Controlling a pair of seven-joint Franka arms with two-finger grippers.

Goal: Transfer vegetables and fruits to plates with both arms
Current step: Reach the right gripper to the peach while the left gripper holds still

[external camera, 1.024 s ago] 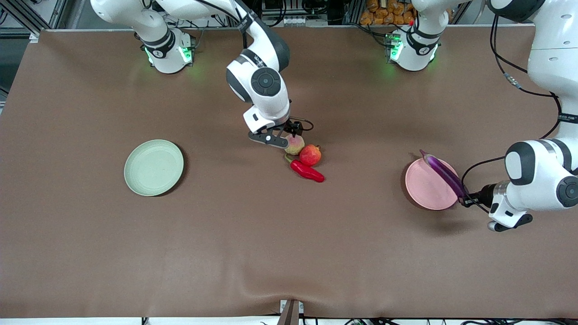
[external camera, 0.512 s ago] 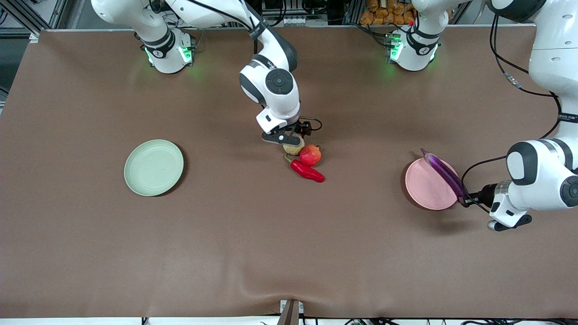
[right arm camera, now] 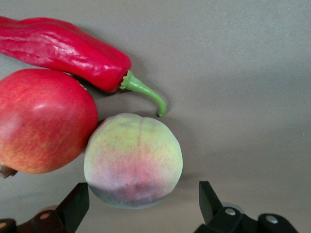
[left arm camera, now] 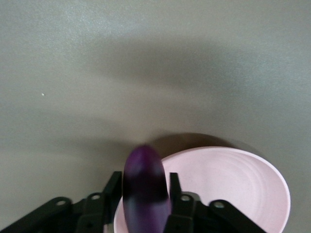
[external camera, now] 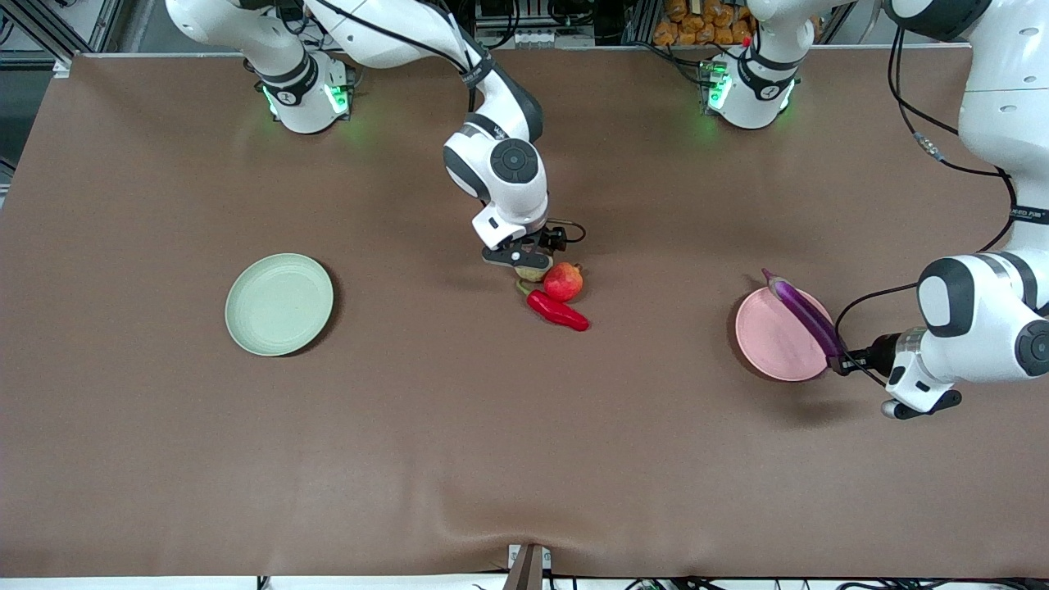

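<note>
Landmark: the pomegranate (external camera: 563, 281) at mid-table. Round, red, small crown tip; in the right wrist view (right arm camera: 43, 121) its skin shades from red to orange and part of it is cut off by the frame.

Nearest the front camera, just beside the pomegranate: chili pepper (external camera: 557, 311), glossy red, wrinkled, curved green stem (right arm camera: 63, 51). Its tip end runs out of the wrist frame.

Level with the pomegranate, well off toward the right arm's end: pale green plate (external camera: 279, 304), bare.

Toward the left arm's end, well apart from the pomegranate: pale pink plate (external camera: 774, 334). The eggplant (external camera: 805, 316), long, slim, glossy purple, lies slanted over the plate's edge. The left gripper (external camera: 842, 361) has its fingers either side of the eggplant's end; the left wrist view (left arm camera: 146, 187) shows the fruit between the black fingers, blurred, but whether they clamp it or stand slightly off it I cannot tell. Part of the plate (left arm camera: 233, 189) is hidden by the fingers.

Farther from the camera, touching the pomegranate: peach (right arm camera: 133, 159), fuzzy, yellow-green blushing pink. In the front view (external camera: 533, 271) it is mostly covered by the right gripper (external camera: 524, 260), which is down around it with fingers spread wide, one on each side, clear of the skin.
</note>
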